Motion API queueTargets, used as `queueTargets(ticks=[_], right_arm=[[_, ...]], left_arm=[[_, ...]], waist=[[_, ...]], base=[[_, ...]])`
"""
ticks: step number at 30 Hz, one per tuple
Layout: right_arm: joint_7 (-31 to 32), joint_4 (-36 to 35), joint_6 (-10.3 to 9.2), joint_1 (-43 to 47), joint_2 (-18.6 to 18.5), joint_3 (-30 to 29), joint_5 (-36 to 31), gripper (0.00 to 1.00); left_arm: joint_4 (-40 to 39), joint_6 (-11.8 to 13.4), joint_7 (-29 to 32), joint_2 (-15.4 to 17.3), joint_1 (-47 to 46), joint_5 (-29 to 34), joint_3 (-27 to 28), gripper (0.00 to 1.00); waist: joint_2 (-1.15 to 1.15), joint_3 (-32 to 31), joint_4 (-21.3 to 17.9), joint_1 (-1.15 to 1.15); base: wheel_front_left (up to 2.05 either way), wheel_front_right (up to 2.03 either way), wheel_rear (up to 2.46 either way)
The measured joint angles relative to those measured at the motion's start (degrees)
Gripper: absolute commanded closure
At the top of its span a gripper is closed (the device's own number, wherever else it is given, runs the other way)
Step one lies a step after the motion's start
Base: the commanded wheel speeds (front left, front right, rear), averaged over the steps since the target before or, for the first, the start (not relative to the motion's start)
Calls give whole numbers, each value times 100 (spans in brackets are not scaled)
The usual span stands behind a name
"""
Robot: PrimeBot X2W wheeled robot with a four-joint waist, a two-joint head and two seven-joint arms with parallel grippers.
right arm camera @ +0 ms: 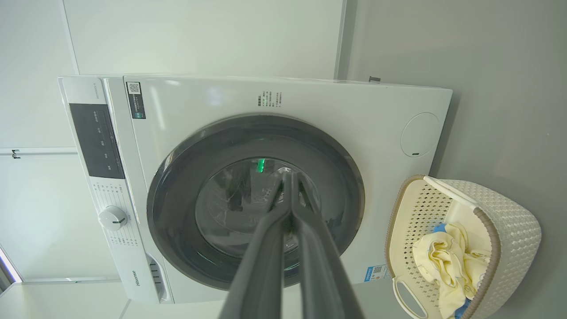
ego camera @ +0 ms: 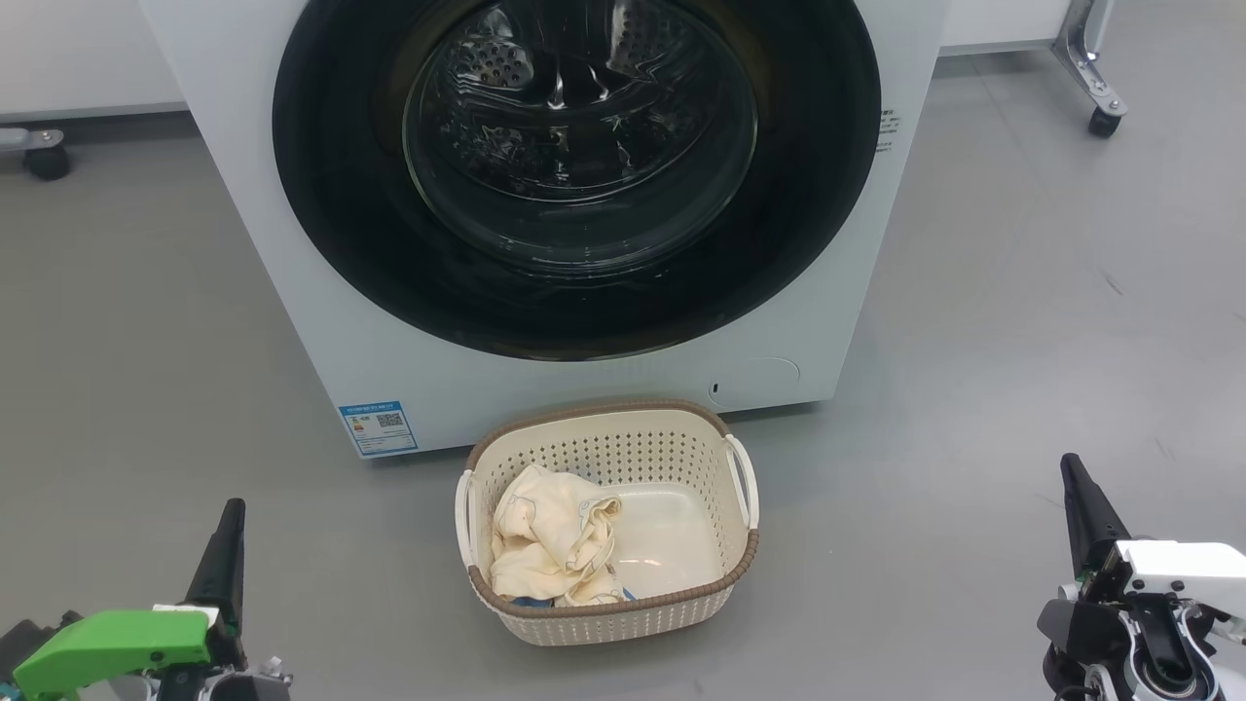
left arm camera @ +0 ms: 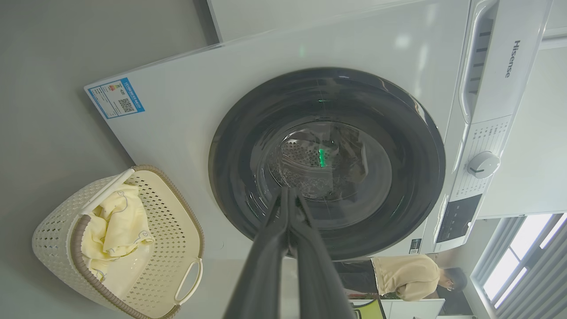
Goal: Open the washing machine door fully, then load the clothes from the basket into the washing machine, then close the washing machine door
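The white washing machine (ego camera: 321, 321) stands ahead with its round black-rimmed door (ego camera: 808, 214) closed flat against the front; the steel drum shows through the glass. On the floor before it sits the cream basket (ego camera: 623, 613) holding the crumpled cream-yellow clothes (ego camera: 550, 545) in its left half. My left gripper (ego camera: 232, 526) is low at the left, shut and empty, well clear of the basket. My right gripper (ego camera: 1073, 477) is low at the right, also shut and empty. Both wrist views look along closed fingers toward the door (left arm camera: 398, 146) (right arm camera: 177, 199), with the basket (left arm camera: 53, 243) (right arm camera: 518, 221) off to the side.
Grey floor spreads left and right of the machine. A caster foot (ego camera: 47, 161) stands at the far left and a metal frame leg with a wheel (ego camera: 1100, 97) at the far right. A person (left arm camera: 407, 274) stands beyond the machine in the left wrist view.
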Motion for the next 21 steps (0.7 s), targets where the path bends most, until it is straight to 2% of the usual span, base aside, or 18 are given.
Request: queueTargets(ticks=[21], right_arm=[[0,0,0,0,0,0,0,100]], left_arm=[[0,1,0,-1,0,0,2,100]], waist=[[0,0,0,0]], base=[[0,0,0]])
